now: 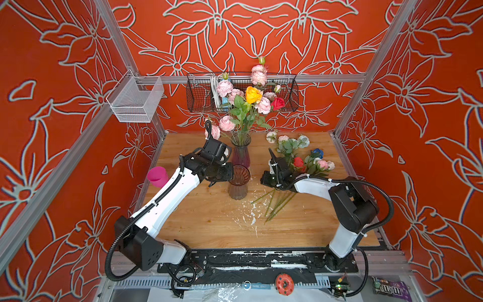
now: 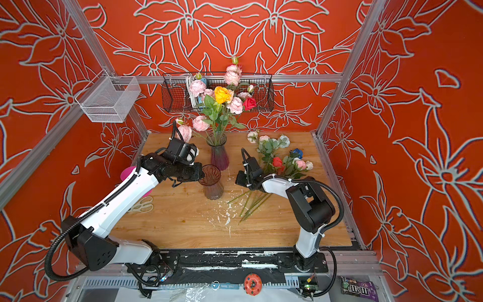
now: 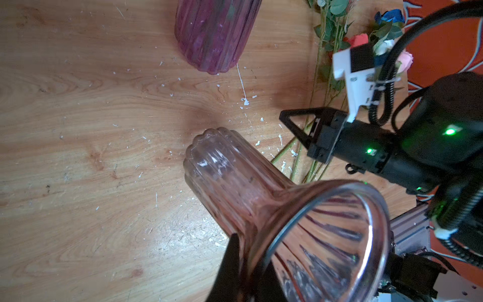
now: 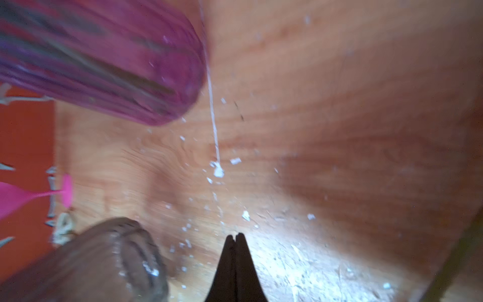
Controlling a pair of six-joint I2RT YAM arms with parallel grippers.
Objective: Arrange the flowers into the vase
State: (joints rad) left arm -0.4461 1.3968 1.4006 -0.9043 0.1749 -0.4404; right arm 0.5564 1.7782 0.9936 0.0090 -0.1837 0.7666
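left gripper (image 1: 232,174): clamping rim of empty ribbed vase (image 1: 238,188), hold upright | right gripper (image 4: 236,237): clenched, empty | next: open wide, pinch one stem among loose flowers (image 1: 298,162), avoid tangles

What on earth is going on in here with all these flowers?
Two robot arms are arranging flowers. The purple vase at the back holds a bouquet. The left gripper has its jaws shut on the rim of an empty clear vase standing in front of it. The right gripper, jaws shut and empty, hovers beside the loose flowers lying on the wooden table.
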